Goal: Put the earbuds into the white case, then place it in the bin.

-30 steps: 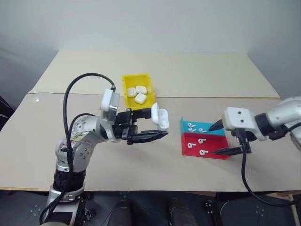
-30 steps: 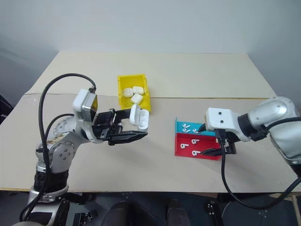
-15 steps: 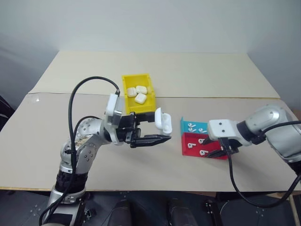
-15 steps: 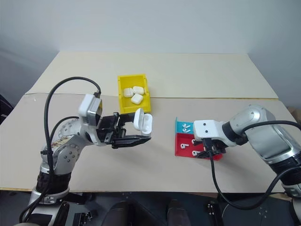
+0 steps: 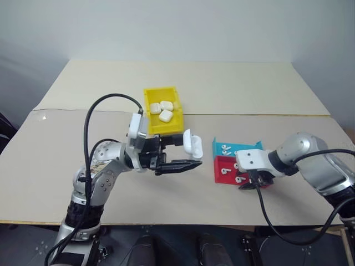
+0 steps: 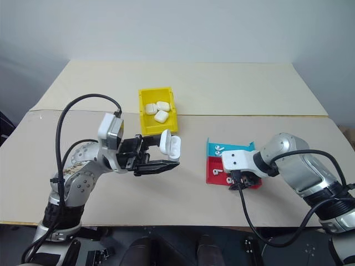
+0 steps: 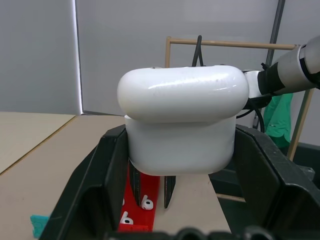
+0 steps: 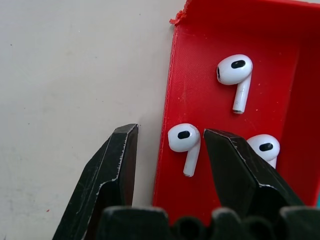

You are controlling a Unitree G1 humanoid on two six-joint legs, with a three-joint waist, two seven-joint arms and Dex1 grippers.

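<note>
- Right gripper (image 8: 170, 150) has dropped to the red tray (image 8: 210, 45) since a second ago and its jaws have narrowed; they're apart now, straddling the tray's edge, one earbud (image 8: 184, 141) between them, not pinched yet, so pickup looks about to start
- Left gripper (image 5: 183, 158) is clamped on the case (image 5: 192, 142), lid open, held above the bench (image 5: 222, 83) near the bin (image 5: 148, 105)

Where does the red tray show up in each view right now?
Left eye view: red tray right of centre, under the right pincer.
Right eye view: same tray, in front of the blue tray.
Left wrist view: low, below the white case.
Right wrist view: right half.
Shared landmark: the earbuds in it.
</note>
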